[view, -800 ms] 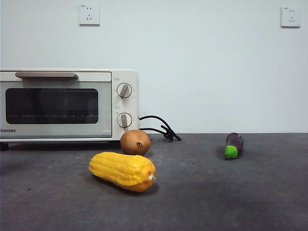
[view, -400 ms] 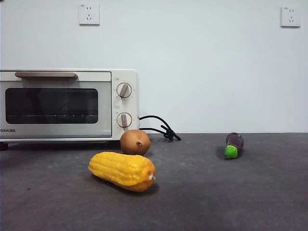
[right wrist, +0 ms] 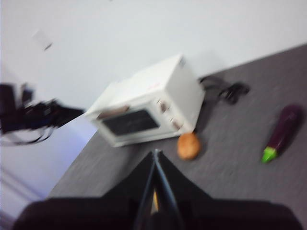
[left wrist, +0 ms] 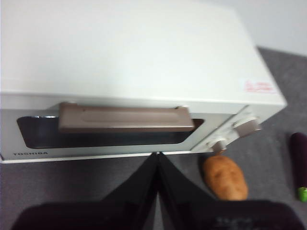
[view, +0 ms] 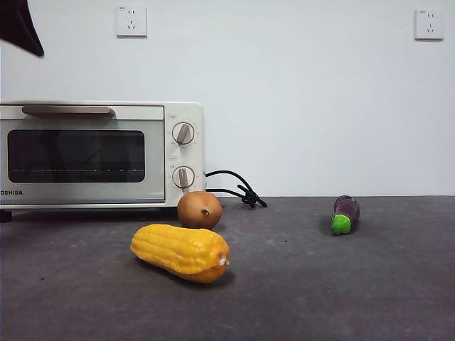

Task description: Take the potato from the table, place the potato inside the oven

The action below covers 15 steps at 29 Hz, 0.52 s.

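Jaws shut, left gripper above closed oven; potato outside.

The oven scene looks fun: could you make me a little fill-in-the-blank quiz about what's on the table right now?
1. The oven door is ____.
2. The potato lies on the table just behind the yellow ____.
3. The left gripper, jaws shut, hovers in front of the oven's brown ____.
4. The eggplant has a ____ tip.

Missing words: closed; corn cob; handle; green
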Available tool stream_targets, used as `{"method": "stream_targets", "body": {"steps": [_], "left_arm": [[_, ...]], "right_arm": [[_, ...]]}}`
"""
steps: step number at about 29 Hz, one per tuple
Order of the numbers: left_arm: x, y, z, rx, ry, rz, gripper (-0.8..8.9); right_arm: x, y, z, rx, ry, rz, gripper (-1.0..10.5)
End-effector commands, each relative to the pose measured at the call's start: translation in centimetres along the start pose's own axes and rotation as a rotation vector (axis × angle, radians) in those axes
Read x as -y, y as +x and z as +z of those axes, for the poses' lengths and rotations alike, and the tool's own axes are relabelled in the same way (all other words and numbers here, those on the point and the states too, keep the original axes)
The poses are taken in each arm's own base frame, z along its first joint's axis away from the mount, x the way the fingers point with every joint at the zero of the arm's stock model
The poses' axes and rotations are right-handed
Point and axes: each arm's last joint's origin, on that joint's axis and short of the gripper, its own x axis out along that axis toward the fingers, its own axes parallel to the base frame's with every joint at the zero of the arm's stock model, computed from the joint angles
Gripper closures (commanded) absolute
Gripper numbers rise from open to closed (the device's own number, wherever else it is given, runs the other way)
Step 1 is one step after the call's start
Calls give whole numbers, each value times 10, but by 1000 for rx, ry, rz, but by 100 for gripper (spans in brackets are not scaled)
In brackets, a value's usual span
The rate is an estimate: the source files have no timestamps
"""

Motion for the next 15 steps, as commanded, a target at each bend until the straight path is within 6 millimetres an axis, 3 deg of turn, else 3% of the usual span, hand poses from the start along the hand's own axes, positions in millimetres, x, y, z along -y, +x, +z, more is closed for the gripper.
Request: {"method": "stream_targets", "body": {"steps": [1, 7, 15], "left_arm": [[-6, 14, 1, -31, 8, 6, 818], [-19, 37, -3, -83, -27, 30, 818], [-28, 42, 2, -35, -85, 32, 818]], "right_arm": [[-3, -3, 0, -22, -20, 17, 945], [-2, -5, -4, -64, -23, -6, 945], [-1, -5, -8, -92, -5, -18, 946]]}}
